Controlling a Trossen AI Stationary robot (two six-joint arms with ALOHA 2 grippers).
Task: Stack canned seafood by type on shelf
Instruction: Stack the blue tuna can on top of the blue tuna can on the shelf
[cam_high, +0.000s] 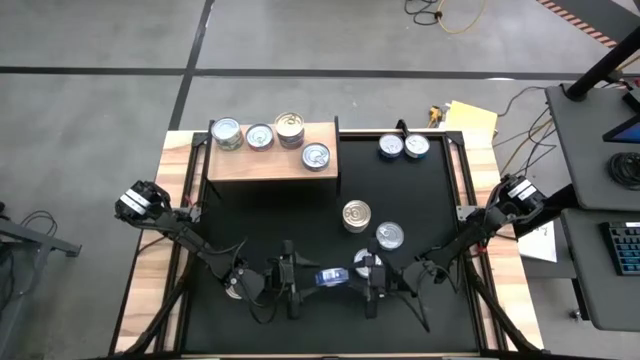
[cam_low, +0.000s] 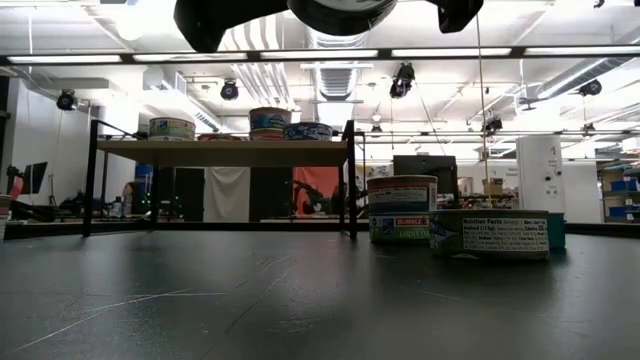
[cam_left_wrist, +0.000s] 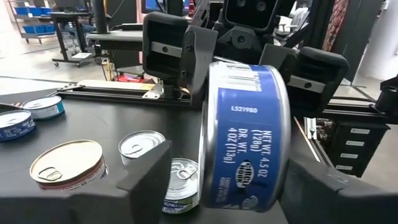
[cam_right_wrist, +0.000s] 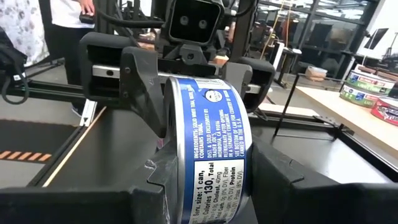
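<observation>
A blue-labelled can (cam_high: 332, 276) hangs on edge above the table's near middle, between my two grippers. My right gripper (cam_high: 347, 276) comes from the right and is shut on it. My left gripper (cam_high: 317, 276) comes from the left, open, with its fingers (cam_left_wrist: 149, 177) on either side of the can (cam_left_wrist: 245, 124); one finger stands clearly apart from it. On the wooden shelf (cam_high: 240, 165) at the far left stand several cans (cam_high: 260, 136), some in two stacks. My right gripper pinches the can by its two flat ends (cam_right_wrist: 177, 186) between its two fingers (cam_right_wrist: 155, 186). The fingers come level from the table's right side. The can stands on its edge, its label wall facing up and down, lifted clear of the table.
On the black table (cam_high: 260, 230) right of the shelf sit a gold-topped stack (cam_high: 357, 215), silver-topped cans (cam_high: 389, 236) (cam_high: 368, 262) and two blue cans (cam_high: 391, 147) (cam_high: 416, 146) at the far right. The low view shows the shelf's thin legs (cam_low: 352, 180).
</observation>
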